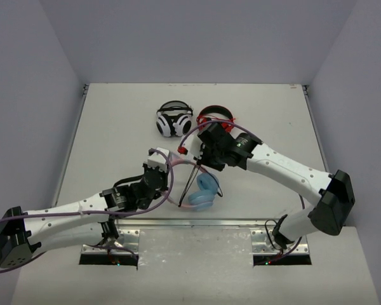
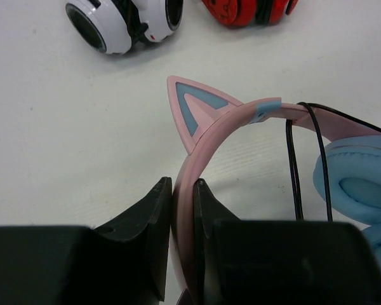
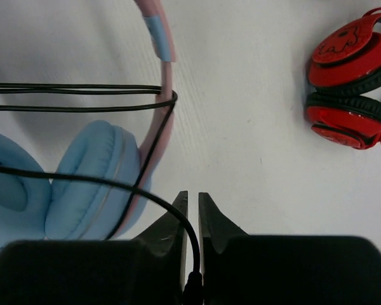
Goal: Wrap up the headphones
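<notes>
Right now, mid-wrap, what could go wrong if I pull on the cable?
The cable sits only in the narrow gap at the base of the right fingers; under tension it may slip out. The left fingers pinch just the thin pink headband, so a hard pull could twist the headphones loose.

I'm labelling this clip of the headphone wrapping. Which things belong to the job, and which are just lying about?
In the job: pink-banded cat-ear headphones with light blue ear cups; their thin black cable; left tool, shut on the headband; right tool, pinching the cable.
Lying about: white-and-black headphones; red-and-black headphones.
</notes>
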You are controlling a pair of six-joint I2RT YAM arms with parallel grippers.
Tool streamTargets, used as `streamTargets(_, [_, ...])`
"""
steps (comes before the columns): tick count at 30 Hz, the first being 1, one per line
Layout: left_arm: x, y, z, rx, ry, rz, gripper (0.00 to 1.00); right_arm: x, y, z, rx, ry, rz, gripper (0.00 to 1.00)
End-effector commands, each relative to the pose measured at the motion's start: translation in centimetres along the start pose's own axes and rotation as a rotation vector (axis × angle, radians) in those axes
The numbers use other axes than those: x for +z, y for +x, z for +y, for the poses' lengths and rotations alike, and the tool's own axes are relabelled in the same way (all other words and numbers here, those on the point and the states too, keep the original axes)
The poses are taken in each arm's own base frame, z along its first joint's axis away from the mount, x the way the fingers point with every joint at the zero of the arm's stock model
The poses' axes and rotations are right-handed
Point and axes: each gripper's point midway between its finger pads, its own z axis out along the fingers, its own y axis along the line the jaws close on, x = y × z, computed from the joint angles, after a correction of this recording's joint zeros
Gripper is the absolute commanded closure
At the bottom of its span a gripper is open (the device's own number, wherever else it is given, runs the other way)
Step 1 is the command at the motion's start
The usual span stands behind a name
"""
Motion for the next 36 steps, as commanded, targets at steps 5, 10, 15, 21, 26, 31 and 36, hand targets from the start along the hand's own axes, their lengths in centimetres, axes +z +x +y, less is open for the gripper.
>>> streamTargets(5, [-0.6,-1.8,-1.0,-0.076,0.012,-0.001,1.0,-0.1,-1.6,-2.5,-0.039,0.063,-0.014,0.99])
streamTargets(10, [-1.3,-3.1,-1.1,-0.113,0.04,-0.028,0.99,0.7,-0.5,-3.5,-0.014,0.107,0.002,0.93])
streamTargets(15, [-2.0,-3.8,-2.1,-0.134,0.105,-0.029,1.0,0.9,-0.1,-6.0,0.044,0.203,-0.014,0.93])
streamTargets(21, [-2.5,-4.3,-3.2,-0.138,0.177,-0.024,1.0,0.2,-1.6,-8.3,0.069,0.333,-0.108,0.98])
streamTargets(26, [-2.9,-5.2,-3.5,-0.142,0.211,-0.056,1.0,-0.2,-2.6,-6.4,0.064,0.25,-0.218,0.96])
streamTargets(31, [-3.2,-6.3,-3.6,-0.146,0.211,-0.072,1.0,-0.2,-2.3,-4.8,0.07,0.169,-0.212,0.93])
streamTargets(36, [-3.4,-6.9,-3.8,-0.134,0.226,-0.072,1.0,-0.3,-2.4,-4.0,0.063,0.132,-0.235,0.92])
